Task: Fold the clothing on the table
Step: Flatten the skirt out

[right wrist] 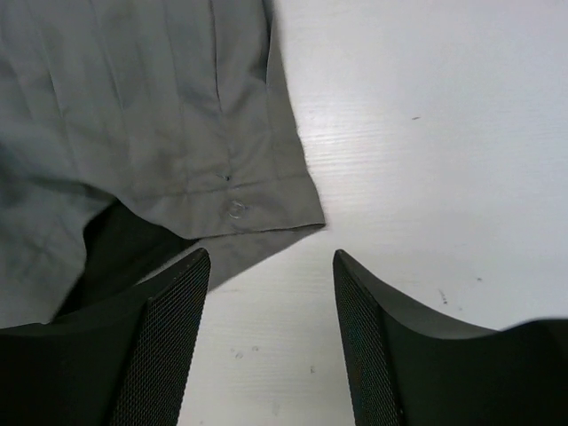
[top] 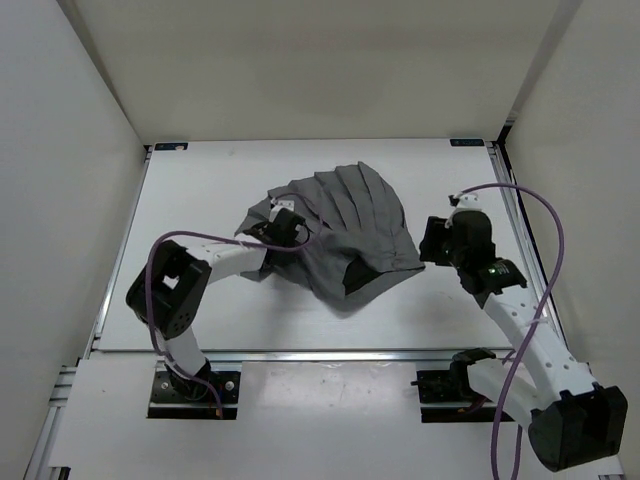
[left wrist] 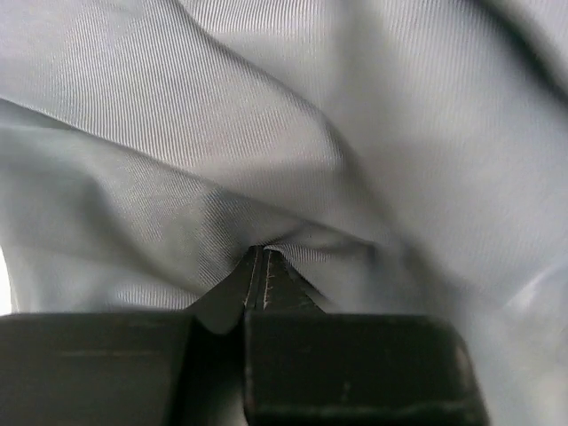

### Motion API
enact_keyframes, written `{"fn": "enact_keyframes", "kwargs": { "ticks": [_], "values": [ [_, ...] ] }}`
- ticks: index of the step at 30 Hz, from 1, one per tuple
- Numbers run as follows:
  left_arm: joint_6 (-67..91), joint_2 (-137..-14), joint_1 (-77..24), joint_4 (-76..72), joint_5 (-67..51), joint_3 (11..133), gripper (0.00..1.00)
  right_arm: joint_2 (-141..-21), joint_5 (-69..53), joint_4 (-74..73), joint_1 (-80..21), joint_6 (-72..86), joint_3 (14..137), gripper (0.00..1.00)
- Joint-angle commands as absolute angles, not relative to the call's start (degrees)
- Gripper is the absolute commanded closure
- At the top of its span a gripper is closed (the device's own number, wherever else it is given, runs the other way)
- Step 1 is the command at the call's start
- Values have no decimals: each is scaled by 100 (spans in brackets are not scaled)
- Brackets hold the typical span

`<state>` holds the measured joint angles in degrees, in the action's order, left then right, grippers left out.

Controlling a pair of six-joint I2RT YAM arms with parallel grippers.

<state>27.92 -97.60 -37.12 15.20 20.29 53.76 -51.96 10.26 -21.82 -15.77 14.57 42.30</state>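
Pinching a fold of the clothing [top: 345, 215] at its left side, the left gripper [left wrist: 258, 255] is clamped tight on fabric, probably to lift it over. Right gripper [right wrist: 271, 266] hovers, jaws apart, just short of the near corner, ready to grab. Clothing lies crumpled mid-way across the table [top: 200, 180].

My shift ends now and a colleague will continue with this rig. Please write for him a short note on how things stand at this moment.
Left gripper: shut, pinching a fold of the clothing on its left side.
Right gripper: open, at the garment's right corner, gripping nothing.
Clothing: lies crumpled in the middle of the table, pleats up, darker inner side showing at the near edge.
Done: only the left grasp; no neat fold is made.
Left: probably grasp with the right, fold, flatten.
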Motion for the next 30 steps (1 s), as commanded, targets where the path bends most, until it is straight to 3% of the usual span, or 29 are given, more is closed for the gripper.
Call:
{"fn": "enact_keyframes", "kwargs": {
  "ticks": [1, 3, 7, 10, 13, 21, 30],
  "values": [
    [2225, -10088, -3560, 2029, 2364, 6368, 100, -5483, 843, -2223, -1897, 1459, 4271, 37],
    [2136, -10308, -3594, 2231, 2355, 6828, 100, -5703, 704, -2259, -2021, 1459, 4289, 38],
    [1978, -10310, -4024, 2408, 2391, 7304, 82, -6264, 484, -2285, -2083, 1485, 4570, 43],
    [2091, -9731, -4384, 2102, 2145, 6945, 66, -6739, 579, -2302, -2205, 1459, 4938, 44],
    [2293, -9038, -4640, 1706, 1935, 6260, 62, -7363, 773, -2312, -2355, 1398, 5272, 43],
    [2909, -7946, -4535, 995, 1143, 4467, 59, -8357, 958, -2092, -2224, 1310, 5818, 42],
    [3208, -7937, -4825, 554, 818, 4105, 60, -9667, 1266, -2232, -2452, 1248, 6372, 47]
  ]
}}
